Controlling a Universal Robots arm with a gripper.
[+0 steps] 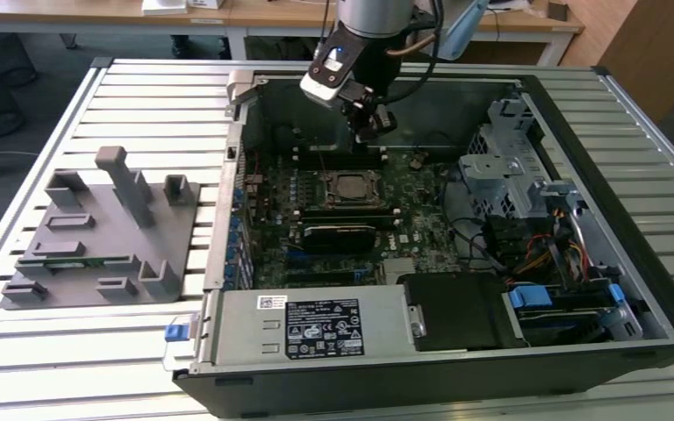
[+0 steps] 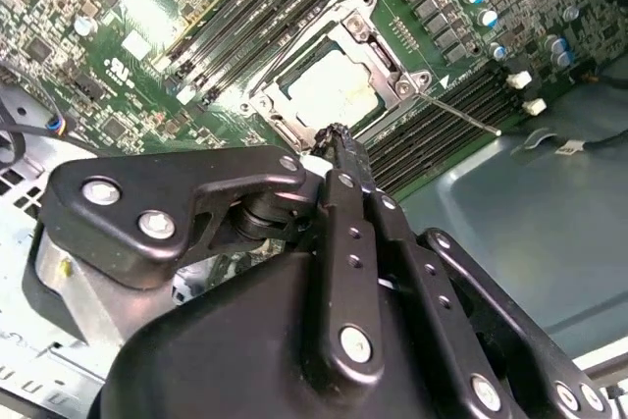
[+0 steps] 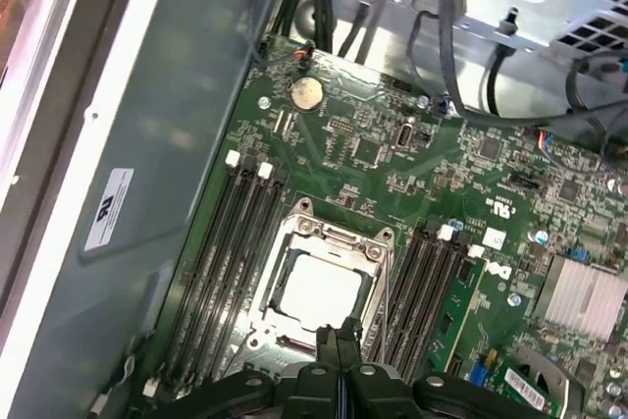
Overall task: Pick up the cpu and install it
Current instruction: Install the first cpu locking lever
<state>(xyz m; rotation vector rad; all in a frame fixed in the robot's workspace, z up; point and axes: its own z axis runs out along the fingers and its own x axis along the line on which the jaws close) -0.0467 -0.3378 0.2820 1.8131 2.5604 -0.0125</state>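
Closed jaws hover near the socketed cpu (image 3: 316,293).

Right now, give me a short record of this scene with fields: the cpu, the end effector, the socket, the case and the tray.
cpu: seated in the socket frame, silvery top up
end effector: over the motherboard at the socket frame's edge, fingers shut, nothing between them
computer case: open, lying on the slatted table
grey tray: on the table, at the exterior view's left of the case
memory stick: green, lying in the grey tray
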